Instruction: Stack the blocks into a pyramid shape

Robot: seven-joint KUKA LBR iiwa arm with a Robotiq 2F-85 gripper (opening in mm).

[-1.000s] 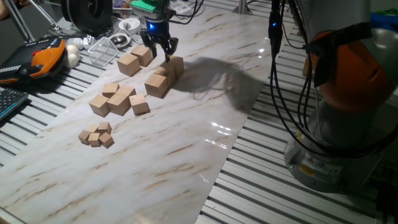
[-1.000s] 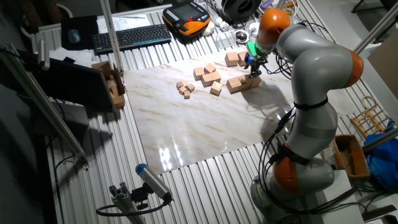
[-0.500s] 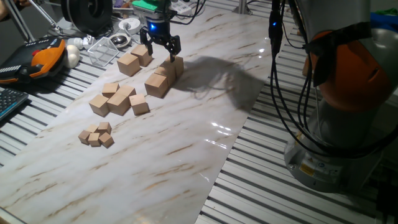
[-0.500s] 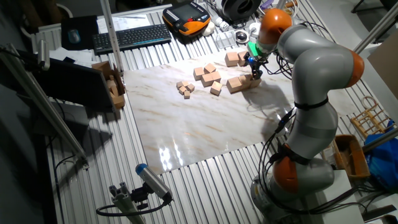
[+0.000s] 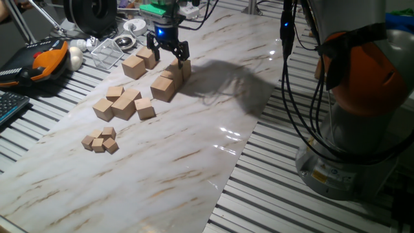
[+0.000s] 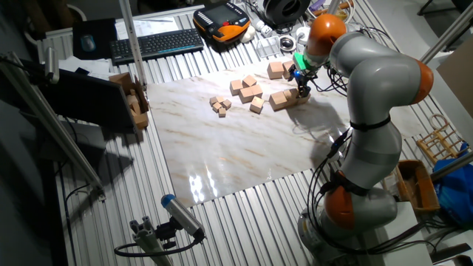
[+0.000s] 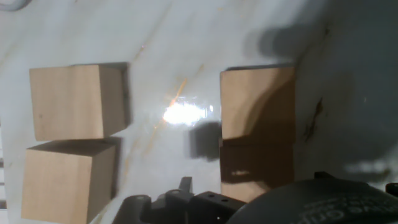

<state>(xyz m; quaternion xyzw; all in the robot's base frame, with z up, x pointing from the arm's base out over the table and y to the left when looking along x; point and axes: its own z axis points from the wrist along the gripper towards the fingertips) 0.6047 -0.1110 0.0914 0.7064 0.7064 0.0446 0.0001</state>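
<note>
Several large light-tan blocks lie on the marble board. Two of them point(image 5: 134, 66) point(image 5: 149, 56) sit together at the far left. Another block point(image 5: 163, 87) touches a further block point(image 5: 182, 67) to their right. My gripper point(image 5: 168, 57) hangs open and empty just above the board, between the left pair and the block at the right; it also shows as the gripper point(image 6: 301, 83) from the other side. In the hand view the left pair point(image 7: 78, 102) point(image 7: 68, 183) and the right blocks point(image 7: 258, 102) frame bare marble.
Medium wooden cubes point(image 5: 119, 103) and tiny cubes point(image 5: 100, 140) lie nearer the front left. A wire basket point(image 5: 107, 52), an orange pendant point(image 5: 48, 58) and a keyboard point(image 6: 157, 44) sit off the board. The robot base point(image 5: 362, 116) stands at the right.
The gripper has opened from half open to fully open. No block has moved.
</note>
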